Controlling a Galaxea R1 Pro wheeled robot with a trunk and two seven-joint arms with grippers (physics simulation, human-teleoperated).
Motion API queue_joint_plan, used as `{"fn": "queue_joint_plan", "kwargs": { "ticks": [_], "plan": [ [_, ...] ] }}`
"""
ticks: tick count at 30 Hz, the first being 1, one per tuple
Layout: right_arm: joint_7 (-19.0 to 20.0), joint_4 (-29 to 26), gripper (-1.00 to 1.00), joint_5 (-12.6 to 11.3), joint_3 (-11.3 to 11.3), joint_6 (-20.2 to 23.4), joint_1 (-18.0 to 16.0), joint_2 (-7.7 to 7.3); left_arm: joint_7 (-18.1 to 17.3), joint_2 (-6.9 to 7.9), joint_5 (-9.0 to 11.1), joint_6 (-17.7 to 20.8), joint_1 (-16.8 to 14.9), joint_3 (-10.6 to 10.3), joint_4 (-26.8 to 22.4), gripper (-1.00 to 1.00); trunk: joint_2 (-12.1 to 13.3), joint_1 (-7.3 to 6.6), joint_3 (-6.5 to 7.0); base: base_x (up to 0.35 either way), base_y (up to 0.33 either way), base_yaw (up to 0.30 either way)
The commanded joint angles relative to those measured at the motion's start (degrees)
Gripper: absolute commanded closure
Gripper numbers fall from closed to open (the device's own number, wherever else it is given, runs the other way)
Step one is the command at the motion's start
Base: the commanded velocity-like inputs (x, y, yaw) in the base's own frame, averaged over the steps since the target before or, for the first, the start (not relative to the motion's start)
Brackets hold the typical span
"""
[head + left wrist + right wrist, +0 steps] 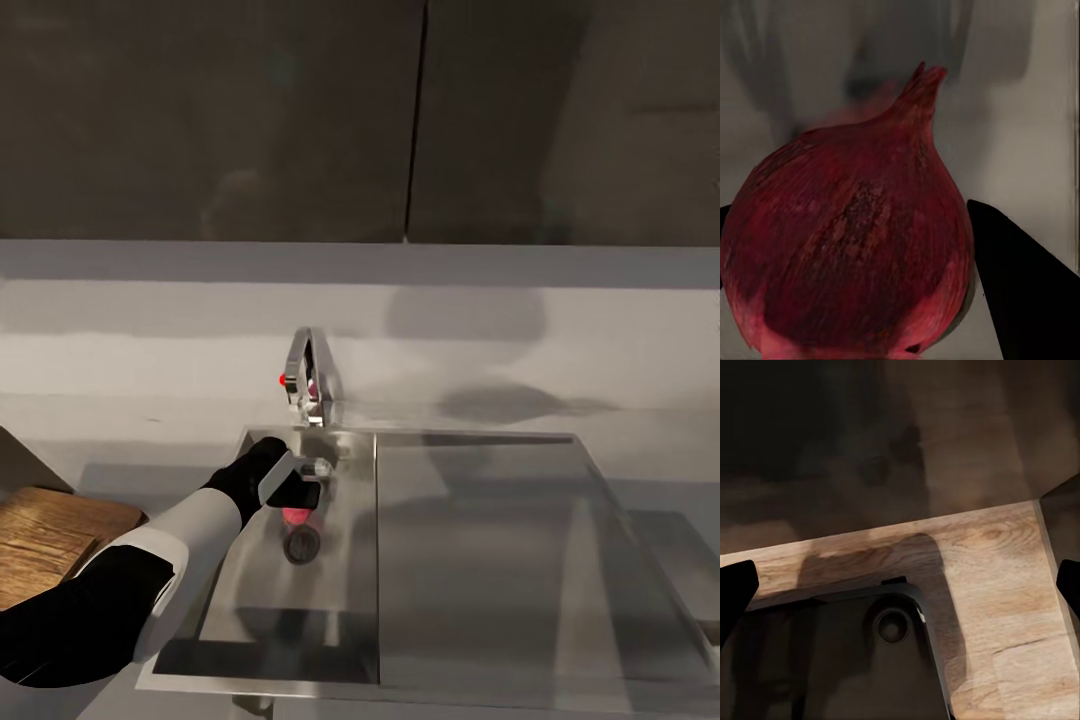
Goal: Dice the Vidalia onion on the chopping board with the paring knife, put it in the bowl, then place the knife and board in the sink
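Left hand down in the sink basin just in front of the tap, red onion between its dark fingers, grip unclear, right hand fingers wide apart above wood floor, chopping board left of the sink

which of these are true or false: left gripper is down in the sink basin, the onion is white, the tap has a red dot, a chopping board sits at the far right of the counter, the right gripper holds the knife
1. The left gripper is down in the sink basin. True.
2. The onion is white. False: it is dark red, sitting between the left gripper's fingers.
3. The tap has a red dot. True.
4. A chopping board sits at the far right of the counter. False: it lies at the left edge of the head view.
5. The right gripper holds the knife. False: its fingers are spread over a wooden floor, holding nothing.
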Motion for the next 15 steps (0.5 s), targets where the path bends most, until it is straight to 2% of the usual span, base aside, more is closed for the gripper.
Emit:
{"fn": "queue_joint_plan", "kwargs": {
  "ticks": [1, 5, 10, 15],
  "plan": [
    [-0.19, -0.11, -1.00, -0.32, 0.25, -0.08, 0.03, -0.02, 0.34, 0.03, 0.56, 0.18, -0.04, -0.43, -0.10, 1.00, -0.10, 0.04, 0.00, 0.000, 0.000, 0.000],
    [-0.19, -0.11, -1.00, -0.31, 0.22, -0.08, 0.03, -0.02, 0.30, 0.06, 0.57, 0.19, 0.01, -0.43, -1.46, 1.00, -0.10, 0.04, 0.36, 0.000, 0.000, 0.000],
    [-0.19, -0.11, -1.00, -0.31, 0.22, -0.08, 0.03, -0.02, 0.43, 0.32, 0.55, 0.27, 3.78, -0.43, -9.99, 1.00, -0.10, 0.04, 0.81, 0.000, 0.000, 0.000],
    [-0.19, -0.11, -1.00, -0.31, 0.24, -0.08, 0.03, -0.02, 0.59, 1.61, 0.52, 0.78, 8.48, -0.43, -20.08, 1.00, -0.10, 0.04, 1.26, 0.000, 0.000, 0.000]
  ]
}}
